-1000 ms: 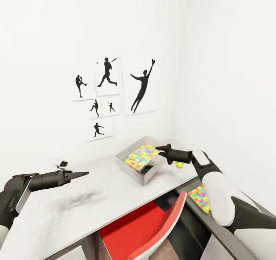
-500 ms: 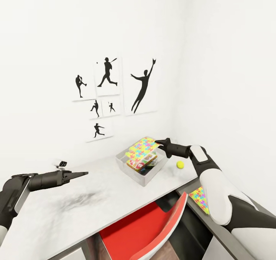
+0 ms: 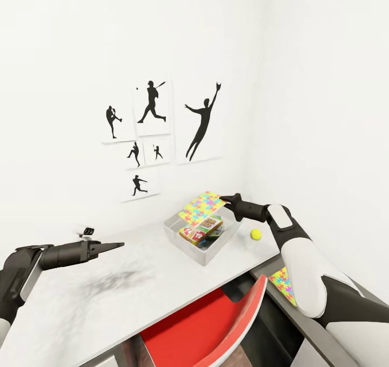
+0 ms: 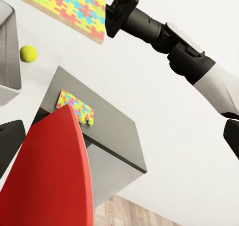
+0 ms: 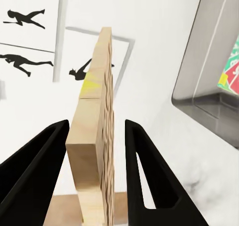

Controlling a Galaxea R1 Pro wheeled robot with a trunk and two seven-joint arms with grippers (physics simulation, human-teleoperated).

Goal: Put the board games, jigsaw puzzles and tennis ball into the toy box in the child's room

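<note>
Black right gripper (image 3: 223,199) pinches a jigsaw puzzle (image 3: 201,207) by its edge, tilted above the toy box (image 3: 208,254); a loose edge hold could let it slip outside. Left gripper (image 3: 118,244) is wide open

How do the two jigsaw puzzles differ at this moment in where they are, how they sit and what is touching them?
The held jigsaw puzzle hangs tilted above the toy box, between the right gripper fingers. The other jigsaw puzzle lies flat on the lower dark grey section of the table, with nothing gripping it. One is partly above the bin; the other sits well away from it. Both are thin, multicoloured sheets of interlocked pieces.
</note>
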